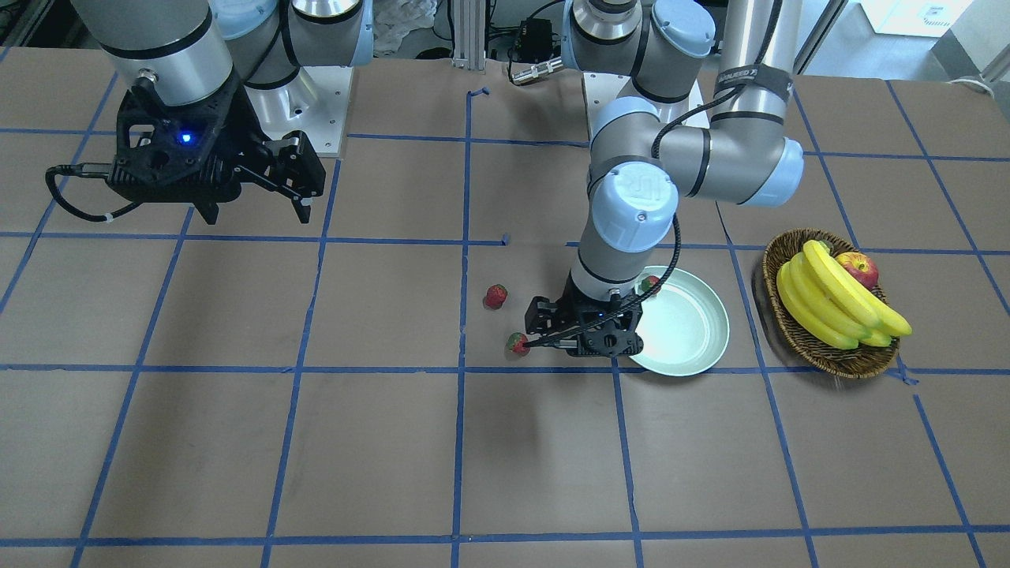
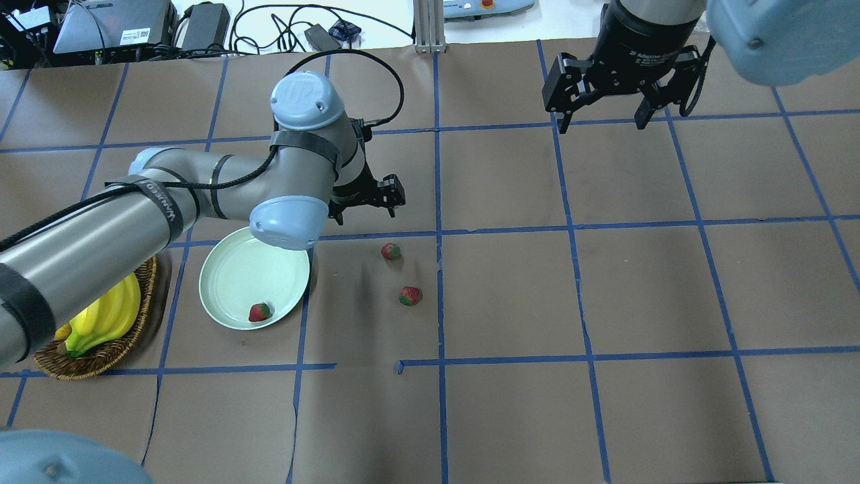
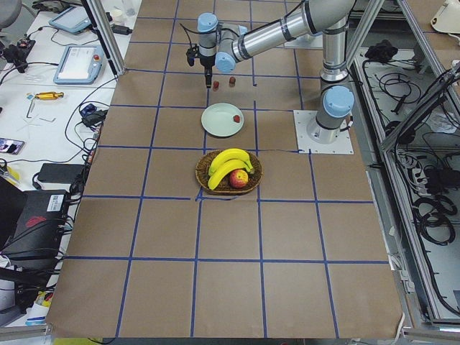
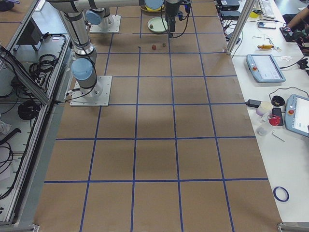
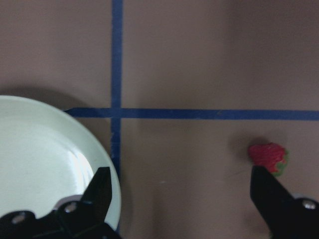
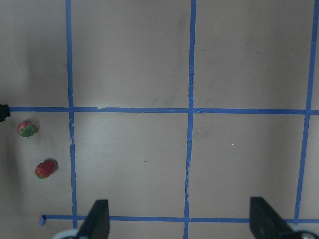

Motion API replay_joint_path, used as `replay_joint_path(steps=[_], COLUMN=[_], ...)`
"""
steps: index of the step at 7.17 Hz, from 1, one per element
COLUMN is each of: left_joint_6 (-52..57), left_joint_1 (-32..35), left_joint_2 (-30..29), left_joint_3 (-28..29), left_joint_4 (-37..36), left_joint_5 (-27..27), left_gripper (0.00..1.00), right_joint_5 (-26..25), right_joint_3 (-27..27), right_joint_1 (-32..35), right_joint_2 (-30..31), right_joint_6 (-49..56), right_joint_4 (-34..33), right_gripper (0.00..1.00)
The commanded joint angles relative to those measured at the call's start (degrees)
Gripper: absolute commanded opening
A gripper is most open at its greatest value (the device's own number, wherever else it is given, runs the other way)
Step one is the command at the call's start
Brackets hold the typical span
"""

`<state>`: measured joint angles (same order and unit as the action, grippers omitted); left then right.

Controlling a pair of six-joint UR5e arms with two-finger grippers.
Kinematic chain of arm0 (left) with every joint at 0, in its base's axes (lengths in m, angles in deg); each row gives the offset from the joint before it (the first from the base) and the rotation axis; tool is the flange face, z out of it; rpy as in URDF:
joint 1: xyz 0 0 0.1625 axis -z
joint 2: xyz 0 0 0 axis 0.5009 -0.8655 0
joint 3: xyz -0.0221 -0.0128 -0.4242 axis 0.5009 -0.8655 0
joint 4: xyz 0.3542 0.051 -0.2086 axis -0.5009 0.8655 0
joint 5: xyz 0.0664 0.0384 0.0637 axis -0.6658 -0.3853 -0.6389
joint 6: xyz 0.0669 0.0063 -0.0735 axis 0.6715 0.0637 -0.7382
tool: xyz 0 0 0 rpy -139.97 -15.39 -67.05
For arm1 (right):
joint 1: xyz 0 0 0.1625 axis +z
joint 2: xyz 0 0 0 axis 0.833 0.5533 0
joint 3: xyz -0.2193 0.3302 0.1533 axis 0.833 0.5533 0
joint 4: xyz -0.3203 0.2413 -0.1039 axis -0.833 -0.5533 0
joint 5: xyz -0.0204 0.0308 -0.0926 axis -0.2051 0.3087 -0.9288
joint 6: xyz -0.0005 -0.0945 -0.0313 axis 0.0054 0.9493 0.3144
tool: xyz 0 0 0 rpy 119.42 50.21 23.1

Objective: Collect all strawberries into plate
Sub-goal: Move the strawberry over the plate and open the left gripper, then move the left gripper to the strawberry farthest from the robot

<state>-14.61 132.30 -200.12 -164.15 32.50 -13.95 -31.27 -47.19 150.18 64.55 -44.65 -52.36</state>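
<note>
Nearest the robot, on the left, one of the strawberries (image 2: 259, 312) lies inside the plate (image 2: 232, 279), close to its near rim. Right of the plate, two more sit on the worktop (image 2: 537, 302): the nearer strawberry (image 2: 410, 296) lies on its side, cap toward the left, the farther strawberry (image 2: 391, 251) with cap toward the right. Each looks light, small and rounded, apt to roll, so a pinch across the red body, square to the cap-to-tip axis, seems safest. Just beyond, the left pincer (image 2: 366, 208) hangs released and empty; farthest off, the right pincer (image 2: 601, 119) is spread wide, holding nothing.
</note>
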Motion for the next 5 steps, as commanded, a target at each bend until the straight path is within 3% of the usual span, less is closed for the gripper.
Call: replay_joint_path(steps=[1,2,5], left_joint_6=[-3.6,-2.7,-3.3], left_joint_1=[3.0,3.0,3.0], left_joint_2=[-5.1,-5.2,-4.8], left_joint_3=[1.3,1.2,-0.3], left_joint_4=[-1.4,-1.1,0.9], left_joint_5=[0.0,0.3,-0.4], left_gripper=[0.94,0.93,0.71], right_joint_5=[-0.5,-0.4,-0.6], right_joint_3=[0.0,0.0,0.0], right_joint_1=[-0.1,0.0,-0.2], right_joint_2=[0.0,0.0,0.0], right_joint_6=[0.0,0.0,0.0], right_joint_4=[0.0,0.0,0.0], right_gripper=[1.0,1.0,1.0])
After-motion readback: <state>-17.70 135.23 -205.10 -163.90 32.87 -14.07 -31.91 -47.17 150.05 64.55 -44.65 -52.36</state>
